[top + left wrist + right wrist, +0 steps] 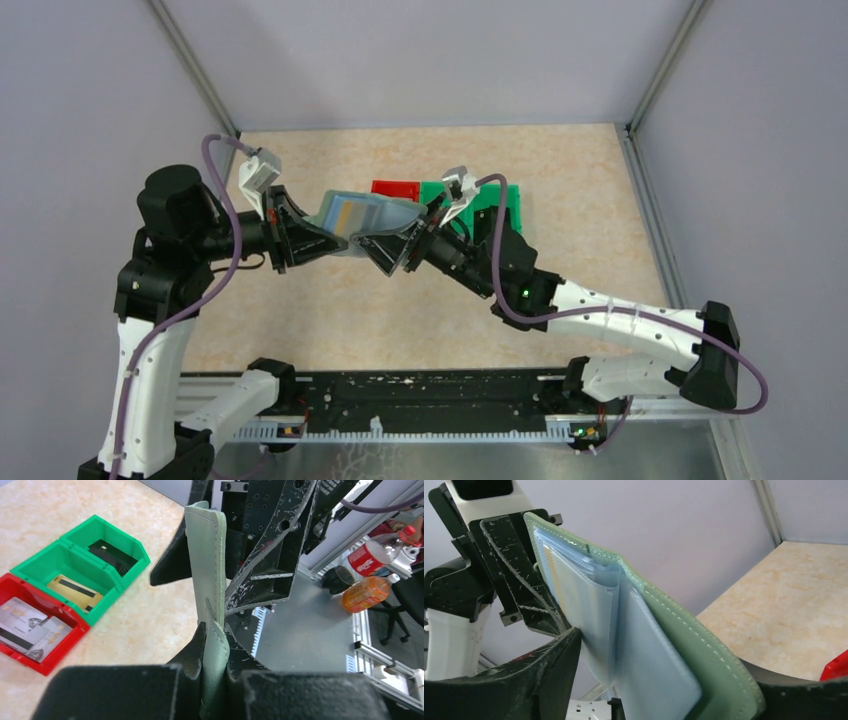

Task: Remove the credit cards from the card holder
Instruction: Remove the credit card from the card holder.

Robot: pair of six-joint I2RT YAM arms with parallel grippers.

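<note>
The tabletop (300, 320) carries a red bin (60, 647) and two green bins (57, 562) side by side near its far edge, right of centre. The credit cards (27, 625) in view lie in them: silvery ones in the red bin, a gold one and a dark one in the green.

The card holder (684, 630) is off the table, spread open in the air above the middle of the tabletop between the two arms. The left gripper (215, 677) has its jaws clamped on one half. The right gripper (659, 685) has its jaws wide apart on either side of the other half, not visibly pinching it.

A yellowish strip (551, 575) shows inside a clear pocket by the left gripper; whether it is a card cannot be told. If it is, the right gripper would do well to take only that edge and draw straight along the pocket's mouth, while the left holds firm so the holder does not fold.
</note>
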